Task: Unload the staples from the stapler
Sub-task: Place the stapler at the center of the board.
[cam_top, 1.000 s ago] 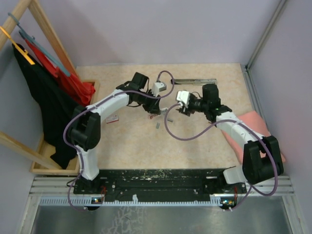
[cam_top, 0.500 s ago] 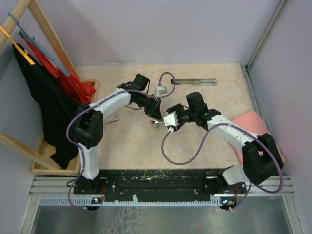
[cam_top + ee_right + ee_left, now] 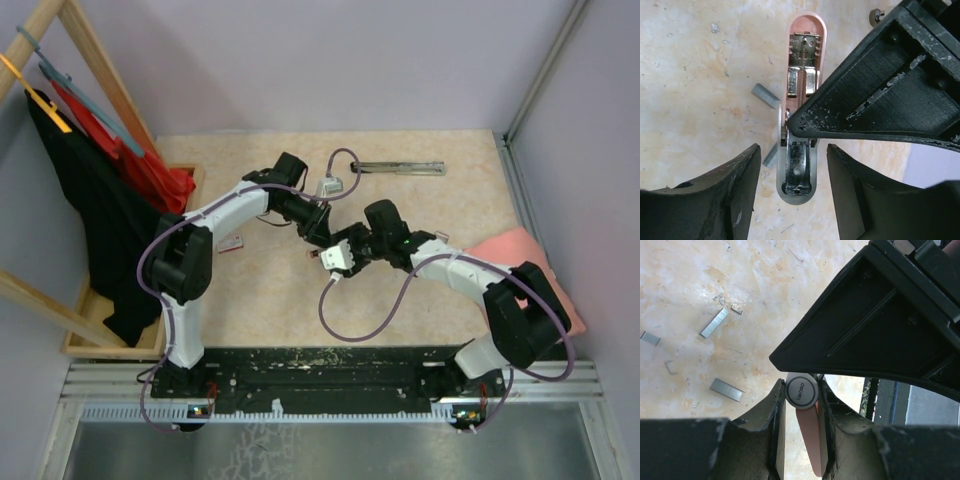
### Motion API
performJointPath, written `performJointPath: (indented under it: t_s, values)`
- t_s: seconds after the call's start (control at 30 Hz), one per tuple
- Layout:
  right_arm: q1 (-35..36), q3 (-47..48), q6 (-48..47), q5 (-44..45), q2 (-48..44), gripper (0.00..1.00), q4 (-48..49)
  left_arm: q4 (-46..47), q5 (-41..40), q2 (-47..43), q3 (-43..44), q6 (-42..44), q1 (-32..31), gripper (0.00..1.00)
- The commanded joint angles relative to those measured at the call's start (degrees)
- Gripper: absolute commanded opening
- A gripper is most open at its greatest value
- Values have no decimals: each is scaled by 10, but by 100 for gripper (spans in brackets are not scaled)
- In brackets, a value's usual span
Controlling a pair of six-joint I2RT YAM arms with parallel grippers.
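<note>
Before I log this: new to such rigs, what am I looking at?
Two robot arms, left and right, are bolted at the near edge of a table. The wide picture looks down from above; the other two come from a camera on each wrist. The left arm's fingers are shut on a small pink stapler, opened up. The right arm's fingers stand open either side of it, not gripping. Short grey staples lie loose on the table; a silver bar lies farther back.

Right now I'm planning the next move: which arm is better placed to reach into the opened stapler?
Right: the right claw is open, poised over the opened pink stapler. The left claw is shut on that stapler, so it isn't free.
</note>
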Motion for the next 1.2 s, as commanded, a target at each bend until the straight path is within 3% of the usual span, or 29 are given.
performJointPath:
  t_s: [0.0,0.23,0.4,0.53,0.83,1.1,1.17]
  values:
    - [12,-1,15,12,1,54,33,-9,25,11,13,18,3,1]
    - [23,-2,11,18,-1,38,25,-12,22,13,15,18,3,1]
    - [24,-2,14,8,-4,10,18,-11,22,13,16,19,3,1]
    - [24,0,21,6,-5,8,19,-12,25,14,18,19,4,3]
    - [22,12,54,14,0,4,16,-29,27,1,35,29,22,64]
    - [-17,48,112,-18,14,3,12,-43,25,-33,49,41,59,99]
    - [-36,66,123,-35,23,3,0,-44,23,-45,50,44,76,99]
